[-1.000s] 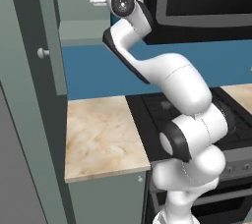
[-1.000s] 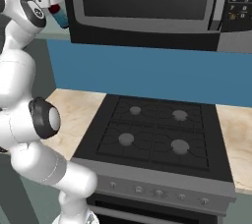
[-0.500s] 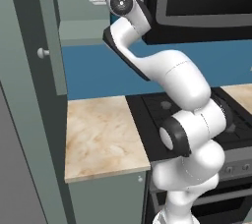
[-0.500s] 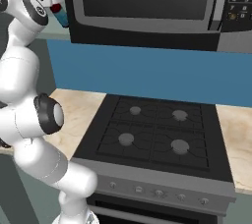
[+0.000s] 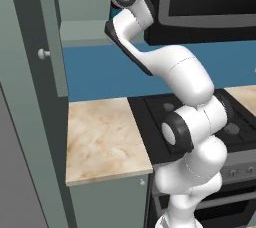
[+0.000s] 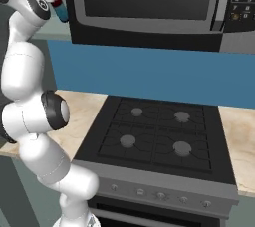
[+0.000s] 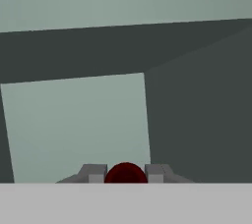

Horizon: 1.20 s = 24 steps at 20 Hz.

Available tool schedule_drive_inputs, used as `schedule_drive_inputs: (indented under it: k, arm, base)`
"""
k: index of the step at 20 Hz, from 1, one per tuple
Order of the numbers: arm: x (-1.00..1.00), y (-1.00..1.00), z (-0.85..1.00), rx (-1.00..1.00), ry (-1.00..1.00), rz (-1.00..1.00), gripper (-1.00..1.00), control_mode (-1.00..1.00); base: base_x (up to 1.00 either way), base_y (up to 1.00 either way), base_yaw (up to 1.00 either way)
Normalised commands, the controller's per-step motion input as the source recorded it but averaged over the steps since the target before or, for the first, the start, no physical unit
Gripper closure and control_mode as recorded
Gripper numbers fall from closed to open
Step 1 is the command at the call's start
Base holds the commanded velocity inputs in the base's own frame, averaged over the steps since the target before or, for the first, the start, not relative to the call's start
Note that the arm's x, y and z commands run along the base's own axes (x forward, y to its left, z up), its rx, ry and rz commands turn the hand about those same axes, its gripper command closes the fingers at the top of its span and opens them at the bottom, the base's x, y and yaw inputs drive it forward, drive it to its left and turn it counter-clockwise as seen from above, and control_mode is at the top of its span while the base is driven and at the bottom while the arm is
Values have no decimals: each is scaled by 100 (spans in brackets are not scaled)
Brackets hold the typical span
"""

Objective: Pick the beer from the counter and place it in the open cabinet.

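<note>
Arm edged upward; beer (image 7: 125,173) mostly hidden in pincer (image 7: 125,175).

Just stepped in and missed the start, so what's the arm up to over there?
The white arm is reaching up toward the open cabinet beside the microwave. Its end effector is shut on the beer, whose dark red cap sits between the fingertips in the hand view, facing the cabinet's recess. In the right base view the bottle's blue label peeks out by the wrist. The bottle is not yet set down. The counter lies below.
</note>
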Motion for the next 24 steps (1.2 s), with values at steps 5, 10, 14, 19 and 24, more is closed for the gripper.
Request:
schedule_drive_inputs:
  k: [5,10,14,19,24]
  arm:
    - [1,0,2,2,1,0,100,-100]
    - [5,0,-3,0,8,0,100,-100]
    - [11,0,0,0,18,0,100,-100]
    - [0,0,0,0,9,0,100,-100]
    - [0,0,0,0,3,0,100,-100]
  base:
    - [0,0,0]
    - [0,0,0]
    - [0,0,0]
    - [0,0,0]
    - [0,0,0]
